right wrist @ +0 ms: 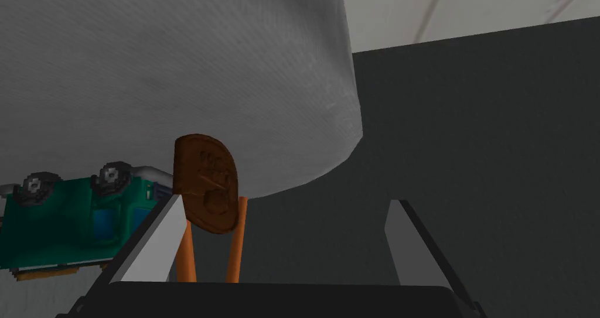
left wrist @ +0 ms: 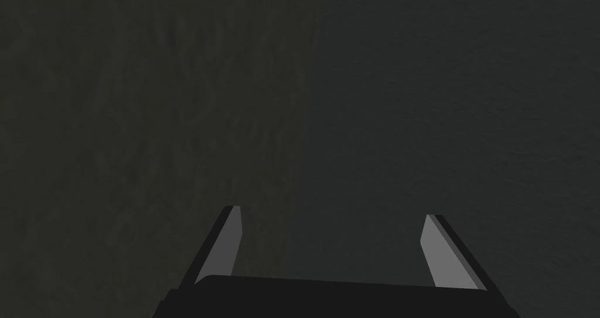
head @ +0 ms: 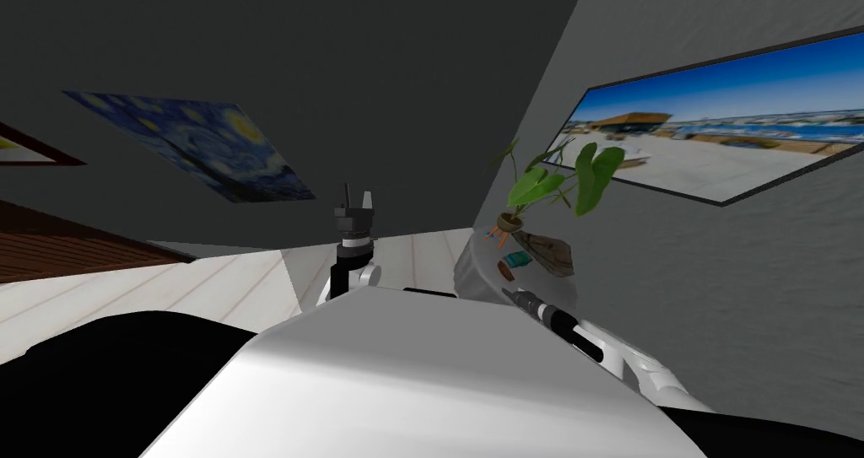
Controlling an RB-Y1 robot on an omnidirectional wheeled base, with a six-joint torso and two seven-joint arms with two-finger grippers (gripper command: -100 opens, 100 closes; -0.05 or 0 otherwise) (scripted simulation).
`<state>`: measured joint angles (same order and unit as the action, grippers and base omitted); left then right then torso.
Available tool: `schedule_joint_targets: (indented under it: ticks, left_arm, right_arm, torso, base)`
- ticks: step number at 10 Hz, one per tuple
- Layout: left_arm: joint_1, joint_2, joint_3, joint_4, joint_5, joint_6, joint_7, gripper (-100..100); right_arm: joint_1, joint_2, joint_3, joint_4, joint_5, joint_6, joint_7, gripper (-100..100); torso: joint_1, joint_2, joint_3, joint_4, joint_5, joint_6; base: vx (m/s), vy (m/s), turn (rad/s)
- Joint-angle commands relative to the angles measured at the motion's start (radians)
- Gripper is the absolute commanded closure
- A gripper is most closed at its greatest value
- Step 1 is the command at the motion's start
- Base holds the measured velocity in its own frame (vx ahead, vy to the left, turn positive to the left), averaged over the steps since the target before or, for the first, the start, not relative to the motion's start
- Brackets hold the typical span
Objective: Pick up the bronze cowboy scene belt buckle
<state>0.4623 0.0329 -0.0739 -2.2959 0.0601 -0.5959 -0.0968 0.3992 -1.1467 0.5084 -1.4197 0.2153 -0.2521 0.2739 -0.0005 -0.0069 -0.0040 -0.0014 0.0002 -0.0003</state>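
Two fingers of your right gripper (right wrist: 286,201) stand spread and empty. The brown belt buckle (right wrist: 206,183) lies on the grey round table (right wrist: 176,68), close against one finger rather than midway between them; whether that finger touches it is hard to tell. Shift the hand sideways to centre the buckle before closing. Mind the teal toy car (right wrist: 70,226) just beside it and the orange pot legs (right wrist: 236,244) beyond. Open room lies toward the table's curved edge. Your left gripper (left wrist: 333,212) is raised well apart, fingers spread.
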Motion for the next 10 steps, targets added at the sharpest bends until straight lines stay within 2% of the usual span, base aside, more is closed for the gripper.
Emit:
schedule_joint_targets:
  ticks: [1, 4, 8, 9, 10]
  left_arm:
    - [0.000, 0.000, 0.000, 0.000, 0.000, 0.000, 0.000, 0]
    - [0.000, 0.000, 0.000, 0.000, 0.000, 0.000, 0.000, 0]
    - [0.000, 0.000, 0.000, 0.000, 0.000, 0.000, 0.000, 0]
    - [0.000, 0.000, 0.000, 0.000, 0.000, 0.000, 0.000, 0]
    - [0.000, 0.000, 0.000, 0.000, 0.000, 0.000, 0.000, 0]
  right_arm:
    - [0.010, -0.030, 0.013, 0.043, 0.041, -0.012, 0.002, -100]
    - [0.008, -0.088, 0.043, 0.102, 0.106, -0.035, -0.012, -100]
    - [0.004, -0.134, 0.072, 0.151, 0.179, -0.068, -0.032, -100]
    - [0.007, -0.128, 0.064, 0.148, 0.165, -0.067, -0.026, -100]
    - [0.006, -0.129, 0.064, 0.150, 0.167, -0.070, -0.027, 0]
  torso:
    - [0.000, 0.000, 0.000, 0.000, 0.000, 0.000]
    - [0.001, 0.001, 0.000, 0.000, 0.000, 0.000]
    - [0.004, 0.002, 0.001, 0.000, 0.001, 0.001]
    - [0.005, 0.002, 0.001, 0.000, 0.001, 0.001]
    - [0.004, 0.004, 0.002, 0.001, 0.001, 0.002]
  base:
    - [0.109, -0.021, 0.248]
    - [0.093, -0.014, 0.229]
    - [0.081, 0.025, 0.191]
    - [0.037, 0.010, 0.038]
    - [0.008, 0.002, -0.006]
